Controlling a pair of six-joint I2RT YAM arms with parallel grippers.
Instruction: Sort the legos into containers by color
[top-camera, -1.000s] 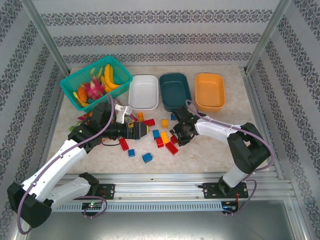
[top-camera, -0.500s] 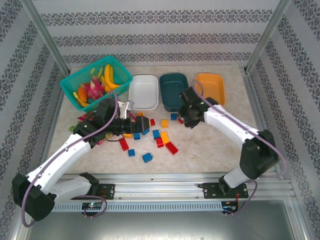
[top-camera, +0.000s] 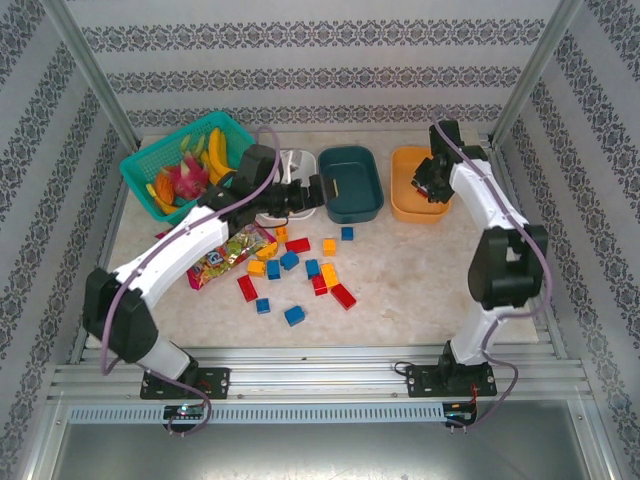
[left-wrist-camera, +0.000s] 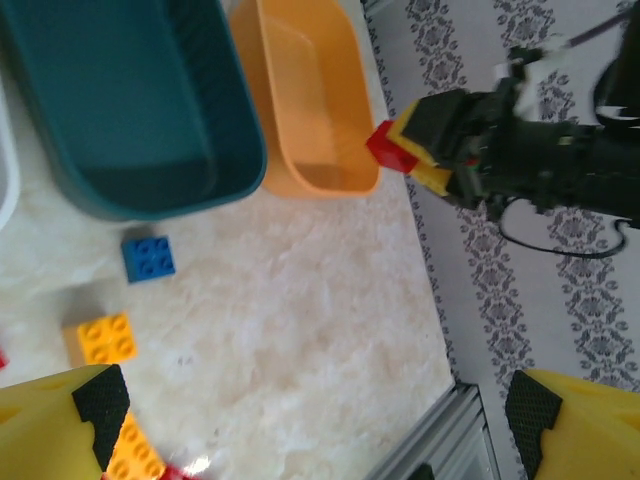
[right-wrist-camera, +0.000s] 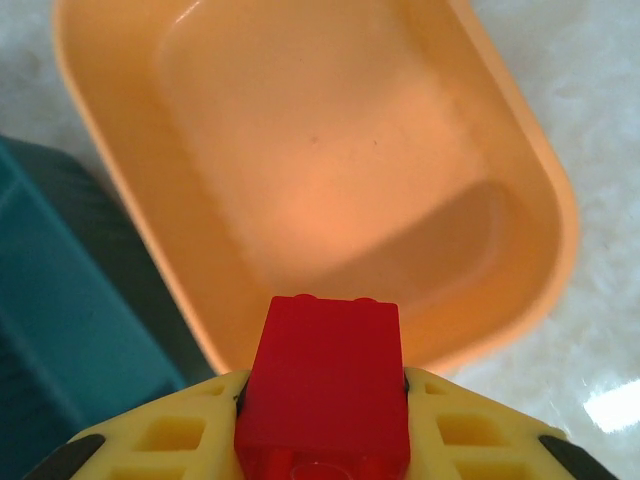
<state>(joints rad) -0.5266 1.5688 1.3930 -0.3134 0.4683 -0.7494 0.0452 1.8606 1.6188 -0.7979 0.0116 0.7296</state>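
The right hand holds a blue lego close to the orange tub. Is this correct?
Not blue: the lego in the right hand is red, as the right wrist view shows. It is indeed held close to the orange tub.

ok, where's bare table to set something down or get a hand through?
Biggest bare patch of table: right of the legos, in front of the orange tub. Narrow strip along the near edge too. Crowded centre-left: legos, candy bag, mesh basket.

Jaws pinch red lego (right-wrist-camera: 325, 385), seemingly over orange tub (right-wrist-camera: 330, 150).
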